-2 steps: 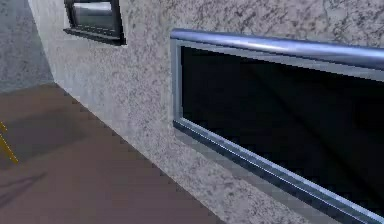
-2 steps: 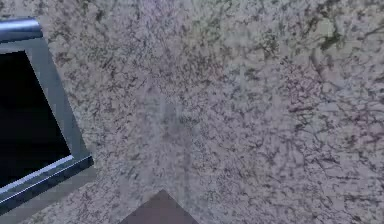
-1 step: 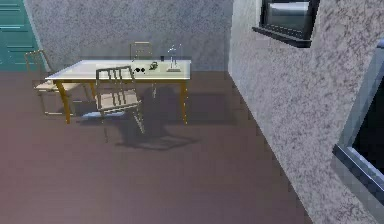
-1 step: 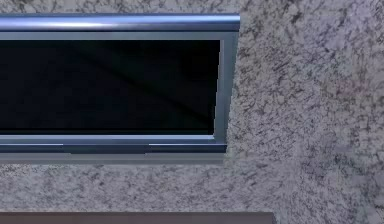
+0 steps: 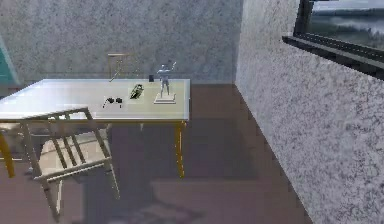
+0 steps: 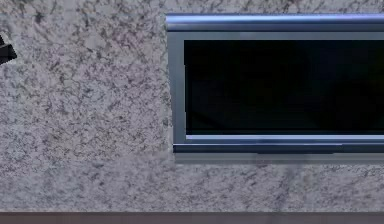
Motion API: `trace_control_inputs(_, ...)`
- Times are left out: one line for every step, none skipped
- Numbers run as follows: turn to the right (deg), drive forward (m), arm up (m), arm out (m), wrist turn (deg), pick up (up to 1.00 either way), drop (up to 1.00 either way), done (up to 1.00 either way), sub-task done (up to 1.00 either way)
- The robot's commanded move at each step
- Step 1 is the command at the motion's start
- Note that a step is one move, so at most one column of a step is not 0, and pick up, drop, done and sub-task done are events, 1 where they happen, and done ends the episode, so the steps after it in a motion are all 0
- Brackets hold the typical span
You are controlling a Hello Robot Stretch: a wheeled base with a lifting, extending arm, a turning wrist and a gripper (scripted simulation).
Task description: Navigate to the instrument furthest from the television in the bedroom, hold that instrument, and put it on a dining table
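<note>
Pale table [image 5: 70, 98] beside speckled wall [image 5: 300, 140]

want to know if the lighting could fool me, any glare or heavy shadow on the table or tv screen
Forward view: the table has a pale, evenly lit top with no glare, and a shadow on the floor beneath it; the television screen carries pale streaks. Arm side view: the television screen is flat black, no glare, on an evenly lit wall.

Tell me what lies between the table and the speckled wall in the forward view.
Nothing stands there: in the forward view only bare dark floor separates the table from the speckled wall.
</note>
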Motion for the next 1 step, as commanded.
trace_control_inputs(0.0,0.80,0.00,0.00,0.0,0.00,0.00,0.00,0.00)
